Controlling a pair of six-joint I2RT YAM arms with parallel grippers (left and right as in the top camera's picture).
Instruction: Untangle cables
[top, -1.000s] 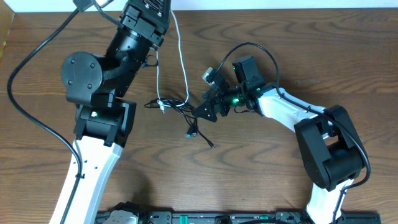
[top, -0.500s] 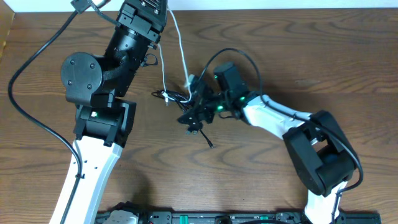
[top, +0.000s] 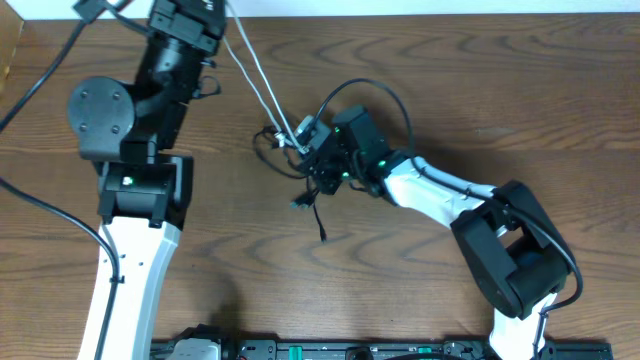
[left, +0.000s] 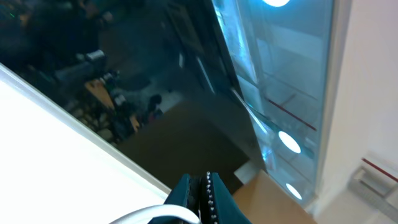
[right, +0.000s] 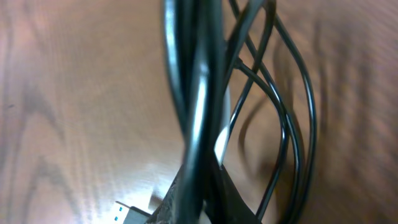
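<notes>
A thin white cord (top: 258, 85) stretched taut out of a knot of thin black cords (top: 283, 148).
Overhead: the knot lies midway across the brown wooden table (top: 500, 90) with the right gripper (top: 312, 165) on it. The white cord climbs to the top edge beside the left arm (top: 150, 75), and loose black ends trail below. Left wrist: the left gripper (left: 200, 198) has its fingers pressed together, pinching the white cord. Right wrist: the fingers are barely in frame, clamped on the black bundle, with a blue-tipped plug (right: 123, 211) beside it.
</notes>
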